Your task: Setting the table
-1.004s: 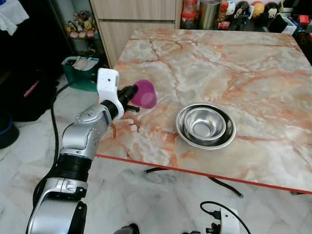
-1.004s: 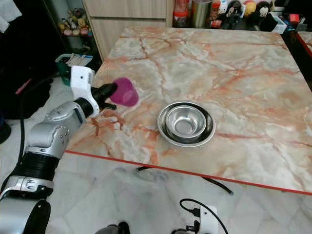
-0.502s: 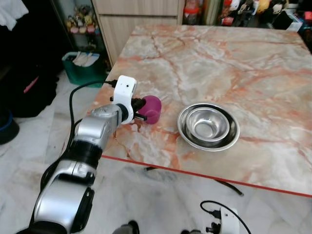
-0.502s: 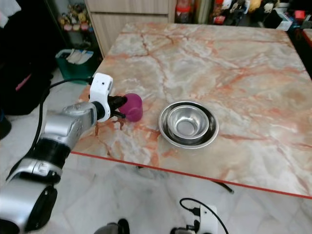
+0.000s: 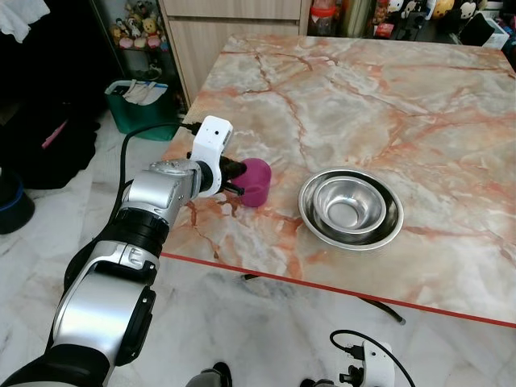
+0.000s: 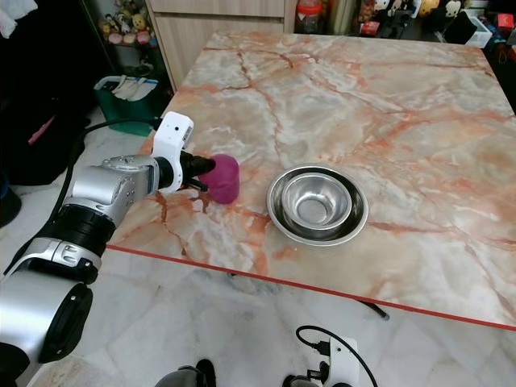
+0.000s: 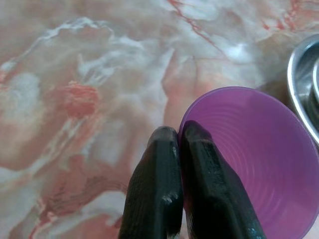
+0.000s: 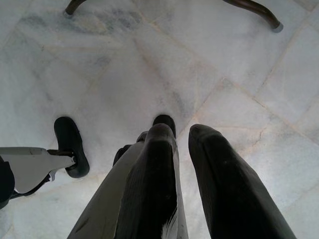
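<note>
My left gripper point(image 5: 239, 179) is shut on the rim of a purple plastic cup point(image 5: 256, 182). The cup is down at the surface of the marble table point(image 5: 387, 105), near its front left corner. In the left wrist view the two black fingers point(image 7: 159, 164) pinch the cup point(image 7: 259, 164) wall, and its ribbed inside faces the camera. Two nested steel bowls point(image 5: 350, 210) sit on the table just right of the cup, a small gap apart. My right gripper point(image 8: 182, 134) hangs idle over the floor with a narrow gap between its fingers.
The table's red front edge point(image 5: 322, 288) runs close to me. A green basket point(image 5: 145, 101) stands on the floor left of the table beside a wooden cabinet point(image 5: 234, 32). The cable and white camera mount of my right wrist are above the marble floor below.
My left gripper has brought the purple cup down from above the table's left edge to the surface beside the bowls. The camera has shifted slightly.
</note>
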Controlling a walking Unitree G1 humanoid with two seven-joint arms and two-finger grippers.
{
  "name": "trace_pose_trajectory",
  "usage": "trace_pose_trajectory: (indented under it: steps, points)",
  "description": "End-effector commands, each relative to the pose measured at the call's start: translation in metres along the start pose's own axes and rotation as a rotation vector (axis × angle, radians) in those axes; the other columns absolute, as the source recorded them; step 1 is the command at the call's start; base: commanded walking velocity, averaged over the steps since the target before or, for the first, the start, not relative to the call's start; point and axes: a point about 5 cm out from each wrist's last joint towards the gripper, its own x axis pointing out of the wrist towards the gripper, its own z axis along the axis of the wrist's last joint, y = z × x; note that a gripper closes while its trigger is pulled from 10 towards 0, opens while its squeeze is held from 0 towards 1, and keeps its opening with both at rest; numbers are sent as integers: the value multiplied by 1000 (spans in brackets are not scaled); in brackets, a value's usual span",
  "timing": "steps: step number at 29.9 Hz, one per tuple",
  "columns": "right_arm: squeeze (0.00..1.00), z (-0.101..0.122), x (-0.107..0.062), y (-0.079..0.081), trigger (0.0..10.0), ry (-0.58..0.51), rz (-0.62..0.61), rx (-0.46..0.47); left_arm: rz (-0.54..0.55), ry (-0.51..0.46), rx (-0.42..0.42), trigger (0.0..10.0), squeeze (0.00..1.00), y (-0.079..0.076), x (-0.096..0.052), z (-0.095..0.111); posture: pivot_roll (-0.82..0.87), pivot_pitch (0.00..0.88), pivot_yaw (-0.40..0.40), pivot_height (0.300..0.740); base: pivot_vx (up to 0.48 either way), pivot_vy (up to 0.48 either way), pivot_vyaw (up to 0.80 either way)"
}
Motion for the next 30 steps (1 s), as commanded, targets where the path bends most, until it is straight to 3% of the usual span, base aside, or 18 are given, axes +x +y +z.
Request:
trace_pose_trajectory:
  steps: [1,16,25,26,27,28,29,30]
  points:
    - [0,-9,-2,1,10000,31,0,9,-18,-4,7,10000,0,1,-4,9,46,157,55,740,0,0,0]
    - [0,-9,-1,1,10000,32,0,12,-115,21,-16,10000,0,-20,3,-1,44,159,56,740,0,0,0]
    - [0,-9,-2,1,10000,33,-2,14,-126,25,7,10000,0,-21,3,-1,46,158,58,740,0,0,0]
    - [0,-9,-2,1,10000,33,-2,15,-127,25,8,10000,141,-21,3,-1,45,159,59,740,0,0,0]
    - [0,-9,-2,1,10000,33,-3,16,-128,26,9,10000,141,-21,3,-1,45,159,59,740,0,0,0]
    - [0,-9,-2,2,10000,33,-2,16,-130,26,11,10000,431,-22,3,-1,47,161,59,740,0,0,0]
    - [0,-9,-2,2,10000,33,-1,16,-131,26,11,10000,451,-22,2,-1,47,161,59,740,0,0,0]
    - [0,-9,-2,2,10000,33,-2,16,-133,26,13,10000,600,-22,2,-1,46,161,59,740,0,0,0]
